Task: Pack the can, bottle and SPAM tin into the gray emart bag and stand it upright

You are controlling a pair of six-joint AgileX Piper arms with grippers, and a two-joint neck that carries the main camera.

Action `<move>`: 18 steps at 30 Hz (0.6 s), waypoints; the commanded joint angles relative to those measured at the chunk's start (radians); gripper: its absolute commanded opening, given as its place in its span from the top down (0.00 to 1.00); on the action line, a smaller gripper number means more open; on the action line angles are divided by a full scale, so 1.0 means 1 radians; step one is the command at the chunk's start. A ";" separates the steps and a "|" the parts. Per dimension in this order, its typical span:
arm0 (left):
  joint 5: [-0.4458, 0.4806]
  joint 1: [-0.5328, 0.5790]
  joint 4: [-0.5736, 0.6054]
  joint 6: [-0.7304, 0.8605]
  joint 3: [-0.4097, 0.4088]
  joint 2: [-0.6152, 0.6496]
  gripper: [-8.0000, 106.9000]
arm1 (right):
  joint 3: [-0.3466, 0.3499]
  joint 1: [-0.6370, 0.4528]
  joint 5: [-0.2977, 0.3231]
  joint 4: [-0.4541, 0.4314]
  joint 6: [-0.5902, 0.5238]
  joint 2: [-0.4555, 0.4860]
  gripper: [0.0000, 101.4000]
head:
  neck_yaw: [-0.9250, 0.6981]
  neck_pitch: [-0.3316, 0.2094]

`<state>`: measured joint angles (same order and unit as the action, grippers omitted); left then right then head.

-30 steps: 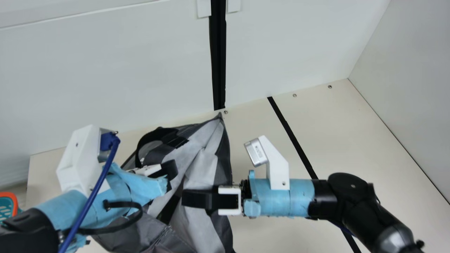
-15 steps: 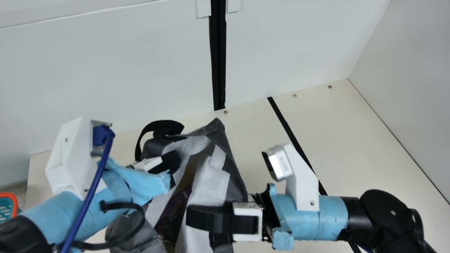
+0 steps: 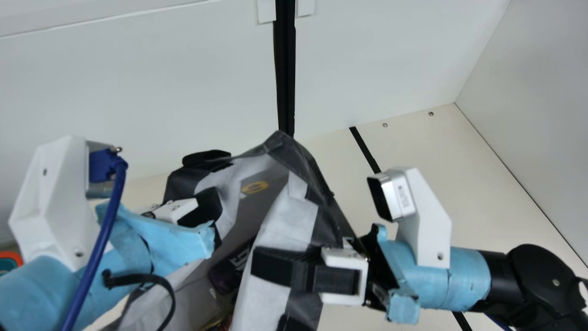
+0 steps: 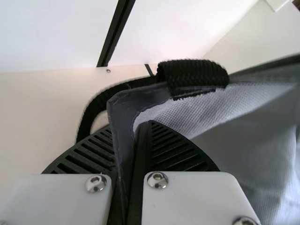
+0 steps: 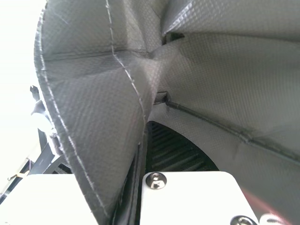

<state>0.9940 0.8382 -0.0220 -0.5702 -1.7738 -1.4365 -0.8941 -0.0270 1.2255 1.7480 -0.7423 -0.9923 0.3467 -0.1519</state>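
The gray emart bag (image 3: 289,220) is held up between the grippers, its mouth spread. My left gripper (image 3: 212,209) is shut on its left rim; in the left wrist view, the left gripper (image 4: 140,125) pinches the gray edge (image 4: 123,122) beside a black strap. On the opposite rim, my right gripper (image 3: 287,271) is shut; in the right wrist view, bag cloth runs between the fingers of the right gripper (image 5: 146,129). Down inside lies a dark item (image 3: 232,269) with white lettering, with something colourful (image 3: 220,323) below it. Which packed items these are, I cannot tell.
A white wall (image 3: 138,92) with a black vertical post (image 3: 285,69) stands behind the bag. The cream table (image 3: 482,184) extends to the right, crossed by a black strip (image 3: 365,149). An orange-rimmed teal basket (image 3: 10,258) is at the far left.
My left arm and my right arm have both moved up, lifting the bag. The bag's mouth has opened, exposing more of its inside and the dark item.
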 commanded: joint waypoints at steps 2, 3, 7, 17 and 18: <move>0.103 0.021 -0.041 0.006 -0.088 -0.014 1.00 | -0.030 -0.023 -0.006 -0.003 0.007 -0.011 1.00 | 0.002 -0.023; 0.127 0.029 -0.050 0.010 -0.114 -0.020 1.00 | -0.038 -0.031 -0.006 -0.003 0.007 -0.016 1.00 | 0.002 -0.023; 0.226 0.050 -0.065 0.035 -0.214 -0.051 1.00 | -0.062 -0.075 -0.006 -0.003 0.007 -0.036 1.00 | 0.002 -0.023; 0.226 0.028 -0.015 0.139 -0.200 -0.076 1.00 | -0.095 -0.195 -0.006 -0.037 -0.012 -0.114 1.00 | 0.002 -0.023; 0.226 0.021 -0.004 0.153 -0.202 -0.082 1.00 | -0.101 -0.203 -0.006 -0.045 -0.013 -0.124 1.00 | 0.002 -0.023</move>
<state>1.2212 0.8631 -0.0412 -0.4357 -1.9736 -1.5143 -0.9907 -0.2216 1.2246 1.7170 -0.7578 -1.1065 0.3467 -0.1519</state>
